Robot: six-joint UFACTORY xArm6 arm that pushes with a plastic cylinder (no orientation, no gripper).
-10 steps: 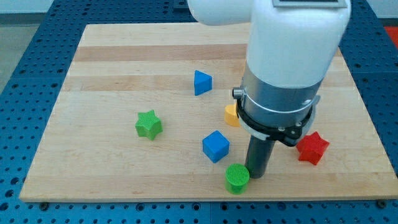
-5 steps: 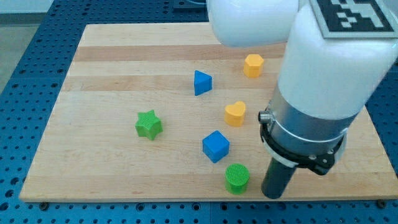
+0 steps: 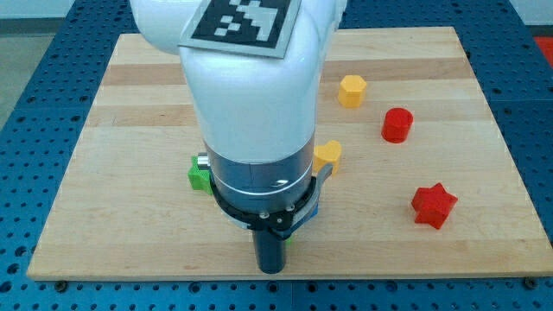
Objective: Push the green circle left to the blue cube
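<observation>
My arm fills the middle of the view. The rod's lower end, my tip, stands near the board's bottom edge, left of where it was. The arm's body hides most of the green circle and the blue cube, but my tip is left of the bits of them that show. The blue triangle is hidden too. Only the left edge of the green star shows beside the arm.
A yellow heart peeks out at the arm's right. A yellow hexagon and a red cylinder lie at the upper right, and a red star at the lower right. The wooden board rests on a blue perforated table.
The arm swung from the right of the green circle to the view's left along the bottom edge. It now covers most of the green circle and blue cube and all of the blue triangle and uncovers the red blocks.
</observation>
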